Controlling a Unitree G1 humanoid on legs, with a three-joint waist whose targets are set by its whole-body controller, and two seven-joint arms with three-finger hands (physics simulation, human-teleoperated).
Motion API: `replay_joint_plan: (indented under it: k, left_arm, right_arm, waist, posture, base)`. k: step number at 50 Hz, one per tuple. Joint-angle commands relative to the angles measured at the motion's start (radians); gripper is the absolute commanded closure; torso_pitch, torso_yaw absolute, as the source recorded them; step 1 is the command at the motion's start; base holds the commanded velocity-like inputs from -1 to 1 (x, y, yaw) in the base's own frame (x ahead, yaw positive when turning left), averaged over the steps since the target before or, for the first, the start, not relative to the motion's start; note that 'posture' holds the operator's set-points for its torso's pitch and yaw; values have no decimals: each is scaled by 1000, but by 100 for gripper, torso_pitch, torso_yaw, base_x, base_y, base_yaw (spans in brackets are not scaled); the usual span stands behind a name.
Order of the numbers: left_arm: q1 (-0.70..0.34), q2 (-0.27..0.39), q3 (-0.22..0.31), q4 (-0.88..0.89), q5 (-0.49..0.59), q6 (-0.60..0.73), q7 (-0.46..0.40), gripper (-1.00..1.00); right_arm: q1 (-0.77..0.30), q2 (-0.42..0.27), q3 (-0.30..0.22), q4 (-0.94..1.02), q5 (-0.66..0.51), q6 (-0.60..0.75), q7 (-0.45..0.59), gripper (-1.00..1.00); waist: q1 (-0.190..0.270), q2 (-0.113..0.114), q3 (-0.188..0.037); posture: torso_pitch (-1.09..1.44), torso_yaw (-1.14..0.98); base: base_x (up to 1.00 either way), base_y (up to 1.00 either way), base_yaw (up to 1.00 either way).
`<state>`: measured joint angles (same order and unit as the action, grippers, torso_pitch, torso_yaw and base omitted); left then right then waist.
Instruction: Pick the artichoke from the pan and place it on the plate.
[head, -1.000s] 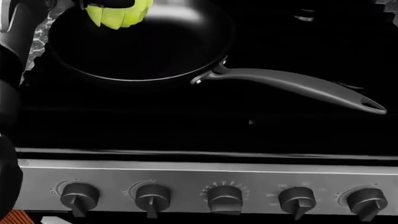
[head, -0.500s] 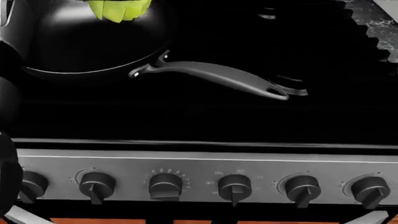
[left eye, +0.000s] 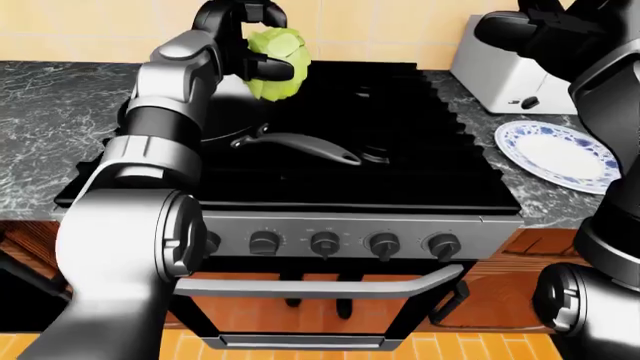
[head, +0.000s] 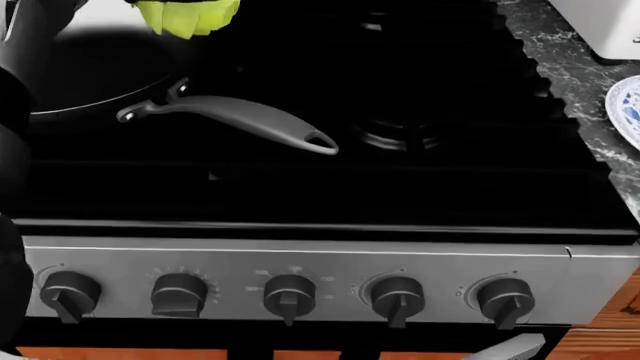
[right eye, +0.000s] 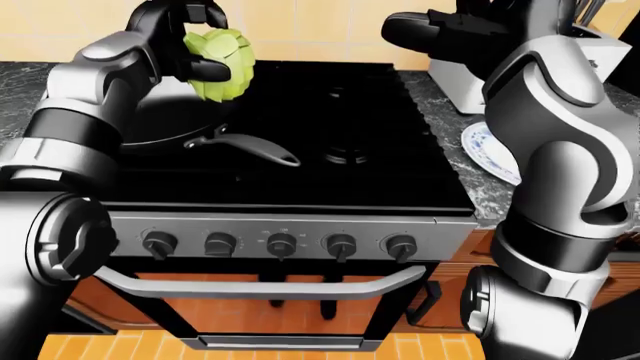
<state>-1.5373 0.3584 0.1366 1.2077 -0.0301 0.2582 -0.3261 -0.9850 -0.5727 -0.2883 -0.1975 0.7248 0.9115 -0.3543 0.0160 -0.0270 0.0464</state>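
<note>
Left hand (left eye: 243, 34) is closed round the artichoke (left eye: 276, 54), black fingers (right eye: 207, 70) wrapped over its top and side, holding it up in the air above the pan (right eye: 165, 124), clear of the pan's bottom. In the left-eye view the artichoke sits at approx 11 o'clock, w/ the pan just below it at about 10 o'clock and the pan's grey handle (head: 245, 120) pointing toward 4 o'clock across the black stove (left eye: 400, 161). Head view shows only the artichoke's lower edge at the top, approx 11 o'clock. Plate (left eye: 556, 154), white w/ blue pattern, lies on the dark stone counter (left eye: 50, 127) right of the stove, at 3 o'clock in the left-eye view, well apart from the artichoke. Right hand (right eye: 425, 34) is up at approx 1 o'clock in the right-eye view, near a white toaster (left eye: 500, 71); can't tell if its fingers are open or closed. Row of knobs (head: 290, 294) runs along the stove's steel panel at 6 o'clock in the head view.
</note>
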Motion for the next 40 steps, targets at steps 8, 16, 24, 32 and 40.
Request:
replay_joint_plan:
  k: [8,16,24,32,40]
  left_arm:
    - [-50,24,15,-62,-17,-43,9,100]
    - [-56,25,15,-61,-18,-40,11,100]
    - [-57,26,16,-62,-21,-36,10,100]
    - [-50,24,16,-61,-23,-43,12,100]
    - [-49,25,15,-65,-25,-39,12,100]
  right_arm:
    - [-29,-9,-6,-24,5,-28,10,-100]
    - [-33,-11,-7,-23,7,-25,7,-100]
    - [-35,-11,-8,-24,10,-23,4,-100]
    - [-32,-11,-6,-22,6,-28,8,-100]
    - [-30,-11,-8,-27,9,-26,6,-100]
  waist:
    - [2,98,-51]
    - [-4,35,-43]
    - [6,-73,-41]
    - [8,16,-29]
    - [-1,64,-56]
  posture:
    - [0,0]
    - [0,0]
    - [0,0]
    - [0,0]
    - [0,0]
  base:
    - [0,-21,0]
    - [0,-21,0]
    - [0,-21,0]
    - [0,-27,0]
    - [0,-27,0]
